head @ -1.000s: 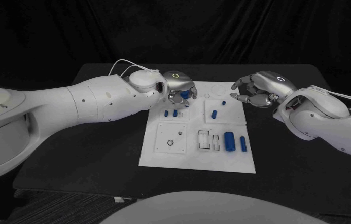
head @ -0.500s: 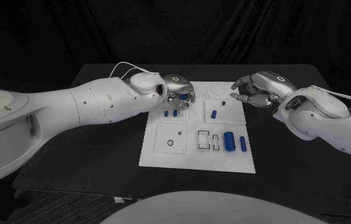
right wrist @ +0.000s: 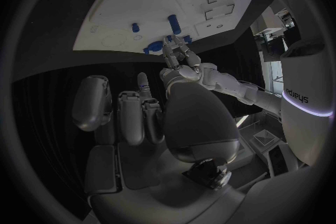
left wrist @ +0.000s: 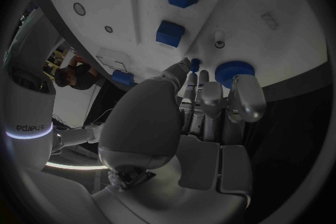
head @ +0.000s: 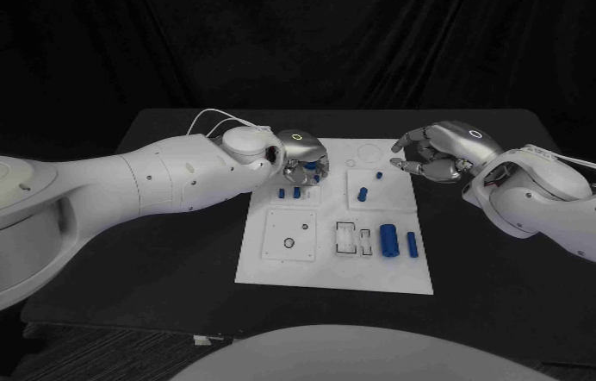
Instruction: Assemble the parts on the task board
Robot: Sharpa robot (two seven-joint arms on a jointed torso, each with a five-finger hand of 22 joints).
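Over the task board [head: 335, 260]'s far left corner, the left robot hand [head: 302, 159] pinches a round blue part [left wrist: 234, 73]; right robot hand [head: 441, 153] hovers beside the board, fingers curled, empty.

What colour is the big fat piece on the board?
Blue: the big cylinder on the task board, clearest in the head view.

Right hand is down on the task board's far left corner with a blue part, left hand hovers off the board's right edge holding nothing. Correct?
Hands are swapped. The head view shows the left hand at the task board's far left corner, on a blue part; the right hand hovers off the right edge, holding nothing. The rest stands.
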